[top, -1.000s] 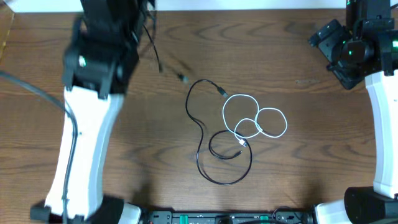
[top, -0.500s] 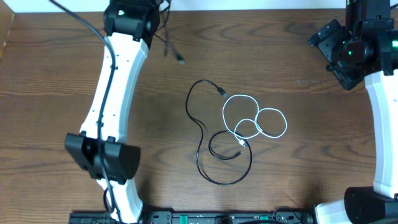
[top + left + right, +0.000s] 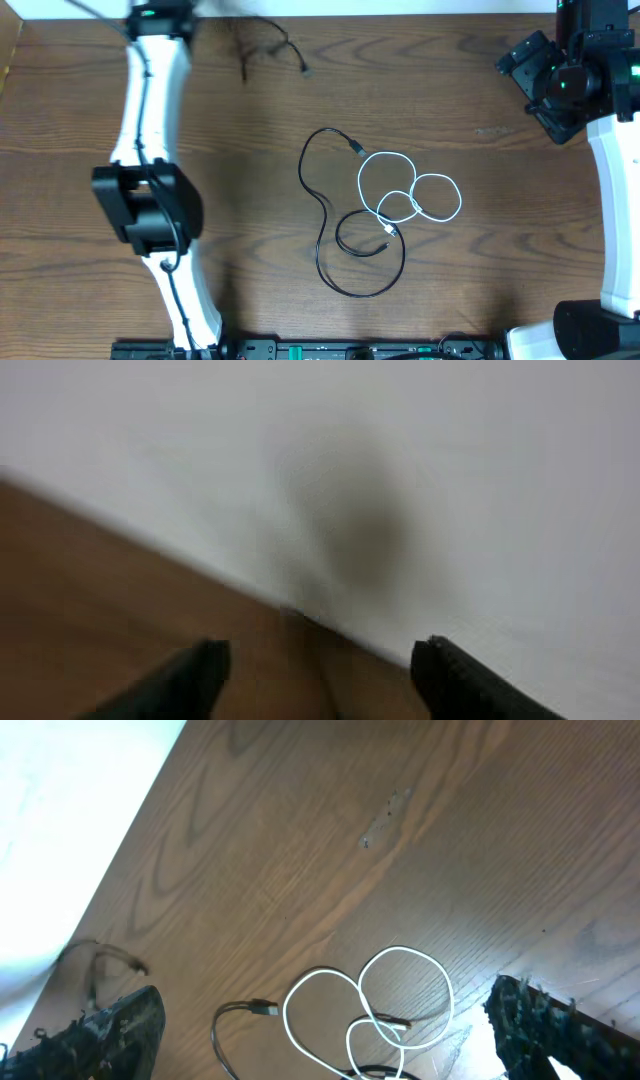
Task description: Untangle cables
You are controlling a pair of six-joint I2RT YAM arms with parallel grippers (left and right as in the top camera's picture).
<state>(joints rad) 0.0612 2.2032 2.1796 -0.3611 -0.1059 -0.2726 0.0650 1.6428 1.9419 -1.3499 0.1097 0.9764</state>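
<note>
Two cables lie tangled at the table's middle: a long black cable (image 3: 319, 250) in loops and a shorter white cable (image 3: 388, 153) in two rings across it. A separate thin black cable (image 3: 303, 69) is blurred near the back edge. My left gripper (image 3: 320, 675) is open against the white wall, with nothing between its fingers; overhead only its wrist (image 3: 158, 14) shows, at the back left. My right gripper (image 3: 525, 80) hovers open at the back right, well apart from the tangle. The right wrist view shows the white rings (image 3: 405, 949) and a black plug (image 3: 263, 1008) between its fingers.
The brown wooden table (image 3: 480, 280) ends at a white wall (image 3: 450, 460) along the back. The left arm (image 3: 150, 200) stretches from the front edge up the left side. The right arm (image 3: 615, 190) stands along the right edge.
The left arm swung to the back-left corner and its gripper opened. The thin black cable that hung from it is now loose near the back edge. The tangle and right arm are unmoved.
</note>
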